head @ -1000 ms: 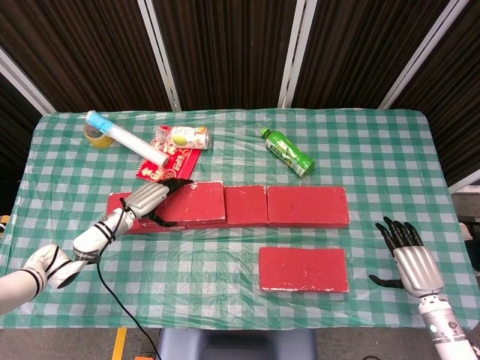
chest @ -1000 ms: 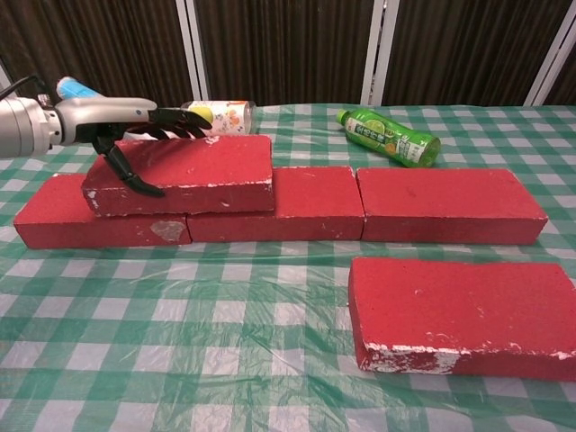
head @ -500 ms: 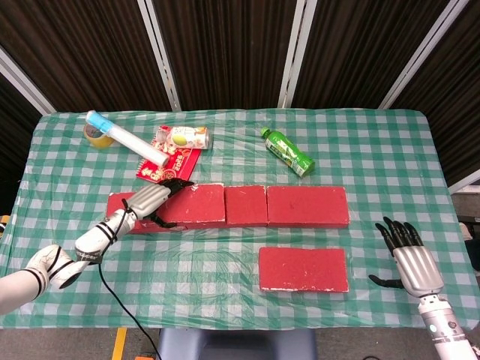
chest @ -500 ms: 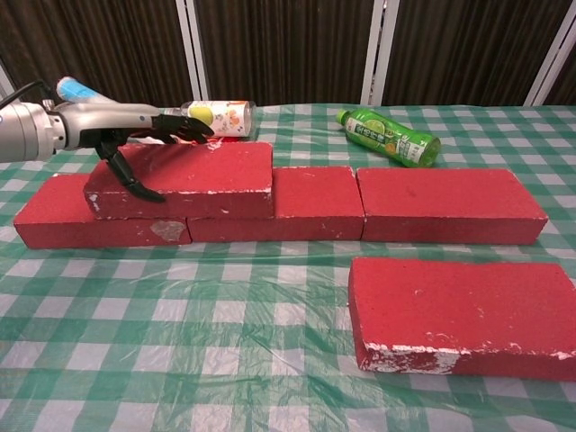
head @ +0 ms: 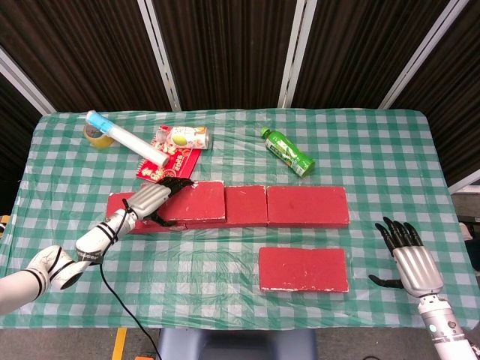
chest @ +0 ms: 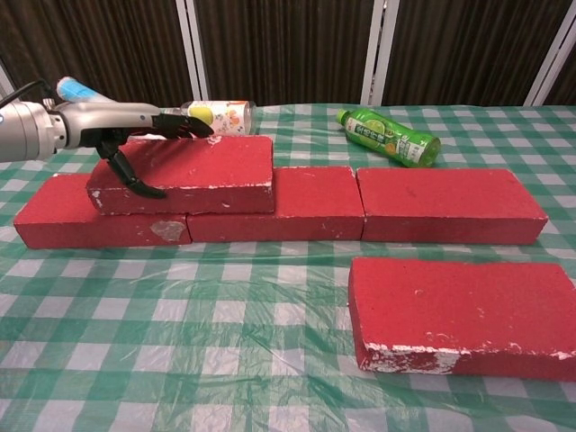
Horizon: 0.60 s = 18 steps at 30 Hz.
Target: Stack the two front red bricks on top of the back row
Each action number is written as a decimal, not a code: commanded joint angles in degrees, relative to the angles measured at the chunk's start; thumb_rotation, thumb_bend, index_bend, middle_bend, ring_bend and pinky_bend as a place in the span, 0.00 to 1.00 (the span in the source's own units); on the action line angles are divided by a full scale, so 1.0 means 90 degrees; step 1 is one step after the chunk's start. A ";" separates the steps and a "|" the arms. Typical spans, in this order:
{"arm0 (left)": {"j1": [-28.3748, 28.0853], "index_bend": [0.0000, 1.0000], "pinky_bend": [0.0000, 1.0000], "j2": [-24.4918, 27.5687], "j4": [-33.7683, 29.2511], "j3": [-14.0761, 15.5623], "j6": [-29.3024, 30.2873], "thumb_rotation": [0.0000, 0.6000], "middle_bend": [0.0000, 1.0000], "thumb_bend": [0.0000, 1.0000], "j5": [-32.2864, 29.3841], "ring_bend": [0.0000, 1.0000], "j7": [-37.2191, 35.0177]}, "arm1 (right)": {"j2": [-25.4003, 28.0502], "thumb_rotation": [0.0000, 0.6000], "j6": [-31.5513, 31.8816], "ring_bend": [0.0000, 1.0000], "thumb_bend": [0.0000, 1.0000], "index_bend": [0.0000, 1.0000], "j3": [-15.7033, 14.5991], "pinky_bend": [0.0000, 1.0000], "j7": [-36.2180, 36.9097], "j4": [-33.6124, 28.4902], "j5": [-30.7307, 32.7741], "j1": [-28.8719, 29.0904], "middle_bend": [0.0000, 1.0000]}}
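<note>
Checked desk point(head: 375, 150) carries a back row point(chest: 360, 202) of bricks — left hand point(chest: 135, 130) grips one brick point(chest: 193, 171) atop its left end; other brick point(chest: 468, 310) lies before it; right hand point(head: 409, 255) hovers empty, fingers spread.

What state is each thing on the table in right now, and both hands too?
stacked brick: on the back row, held by left hand.
back row: flat on the table.
front brick: flat on the table, untouched.
right hand: empty, fingers apart.
green bottle: lying on its side.
</note>
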 commanded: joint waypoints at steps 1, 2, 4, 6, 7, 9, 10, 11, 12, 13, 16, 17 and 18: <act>-0.0004 0.00 0.06 0.0023 -0.0054 0.0000 -0.0018 1.00 0.03 0.26 -0.0008 0.00 0.0032 | 0.0000 0.87 0.0006 0.00 0.20 0.00 0.0004 0.00 0.0002 0.0001 0.0006 -0.0002 0.00; -0.0008 0.00 0.06 0.0030 -0.0073 0.0002 -0.0028 1.00 0.03 0.26 -0.0009 0.00 0.0047 | 0.0000 0.87 0.0009 0.00 0.20 0.00 0.0006 0.00 0.0003 0.0001 0.0009 -0.0002 0.00; -0.0017 0.00 0.06 0.0047 -0.0117 0.0001 -0.0049 1.00 0.03 0.26 -0.0013 0.00 0.0085 | -0.0001 0.87 0.0008 0.00 0.20 0.00 0.0006 0.00 0.0000 0.0002 0.0010 -0.0001 0.00; -0.0022 0.00 0.06 0.0056 -0.0153 -0.0003 -0.0062 1.00 0.03 0.26 -0.0022 0.00 0.0113 | -0.0002 0.87 0.0000 0.00 0.20 0.00 0.0003 0.00 -0.0002 0.0003 0.0011 0.0001 0.00; -0.0024 0.00 0.06 0.0064 -0.0177 -0.0004 -0.0071 1.00 0.03 0.26 -0.0026 0.00 0.0131 | -0.0002 0.87 0.0000 0.00 0.20 0.00 0.0002 0.00 -0.0004 0.0004 0.0011 0.0002 0.00; -0.0025 0.00 0.06 0.0074 -0.0208 -0.0012 -0.0072 1.00 0.03 0.26 -0.0035 0.00 0.0164 | -0.0004 0.87 0.0000 0.00 0.20 0.00 0.0003 0.00 -0.0004 0.0005 0.0012 0.0003 0.00; -0.0025 0.00 0.06 0.0084 -0.0232 -0.0017 -0.0072 1.00 0.03 0.27 -0.0041 0.00 0.0188 | -0.0005 0.87 -0.0001 0.00 0.20 0.00 0.0005 0.00 -0.0004 0.0007 0.0015 0.0004 0.00; -0.0023 0.00 0.06 0.0091 -0.0253 -0.0020 -0.0070 1.00 0.02 0.27 -0.0045 0.00 0.0203 | -0.0005 0.87 -0.0002 0.00 0.20 0.00 0.0005 0.00 -0.0004 0.0008 0.0017 0.0004 0.00; -0.0021 0.00 0.06 0.0099 -0.0271 -0.0023 -0.0067 1.00 0.02 0.27 -0.0049 0.00 0.0219 | -0.0005 0.87 -0.0004 0.00 0.20 0.00 0.0004 0.00 -0.0002 0.0006 0.0017 0.0005 0.00; -0.0019 0.00 0.06 0.0110 -0.0296 -0.0030 -0.0062 1.00 0.02 0.26 -0.0054 0.00 0.0245 | -0.0006 0.87 -0.0004 0.00 0.20 0.00 0.0002 0.00 -0.0003 0.0009 0.0012 0.0006 0.00; -0.0009 0.00 0.06 0.0148 -0.0362 -0.0052 -0.0038 1.00 0.02 0.26 -0.0075 0.00 0.0321 | -0.0012 0.87 -0.0005 0.00 0.20 0.00 -0.0004 0.00 -0.0007 0.0010 -0.0002 0.0010 0.00; -0.0001 0.00 0.06 0.0170 -0.0387 -0.0062 -0.0020 1.00 0.01 0.26 -0.0083 0.00 0.0354 | -0.0014 0.87 0.0002 0.00 0.20 0.00 -0.0005 0.00 0.0002 0.0013 -0.0018 0.0011 0.00; 0.0013 0.00 0.06 0.0201 -0.0419 -0.0079 0.0014 1.00 0.01 0.26 -0.0096 0.00 0.0402 | -0.0018 0.87 0.0014 0.00 0.20 0.00 -0.0007 0.00 0.0018 0.0020 -0.0042 0.0013 0.00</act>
